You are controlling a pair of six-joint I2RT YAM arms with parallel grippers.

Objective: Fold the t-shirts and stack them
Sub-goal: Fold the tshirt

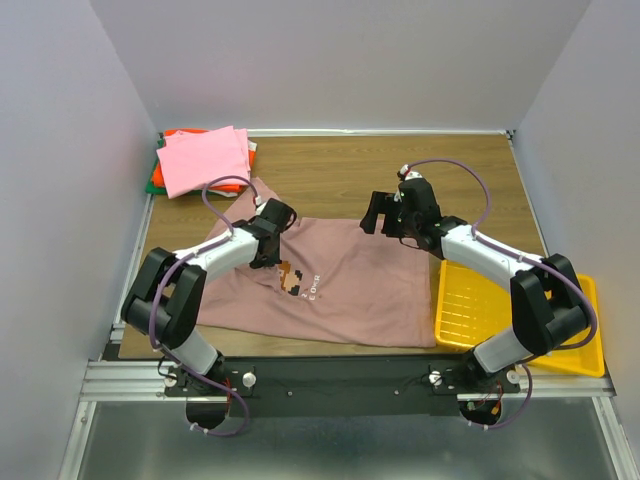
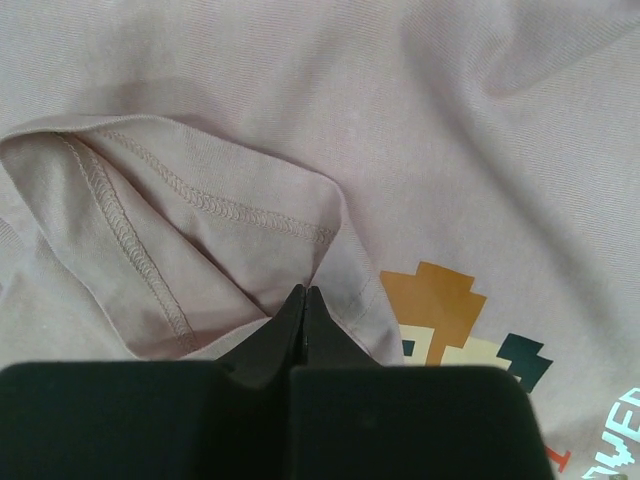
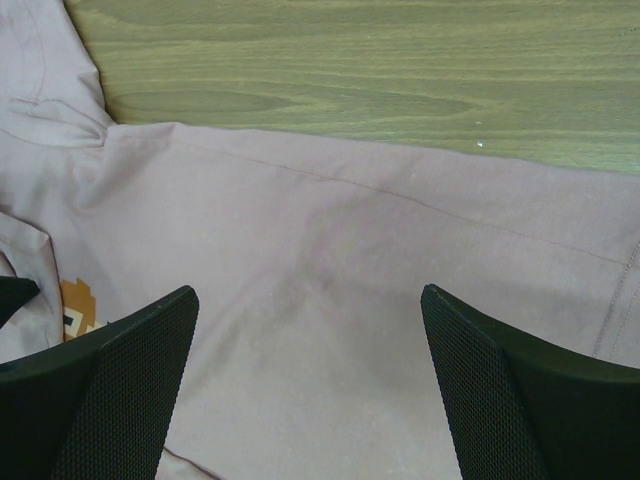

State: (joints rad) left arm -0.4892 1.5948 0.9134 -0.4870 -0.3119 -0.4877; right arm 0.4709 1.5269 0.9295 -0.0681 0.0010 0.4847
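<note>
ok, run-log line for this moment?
left gripper: shut on mauve t-shirt at sleeve fold | right gripper: open, over shirt's far edge | folded stack: far-left corner, pink on top | yellow tray: near right

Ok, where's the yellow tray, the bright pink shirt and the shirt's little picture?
yellow tray (image 1: 462,305): top view, on its bare ribbed floor.
bright pink shirt (image 1: 205,160): top view, middle of its folded top.
little picture (image 2: 435,300): left wrist view, on its orange block.
</note>
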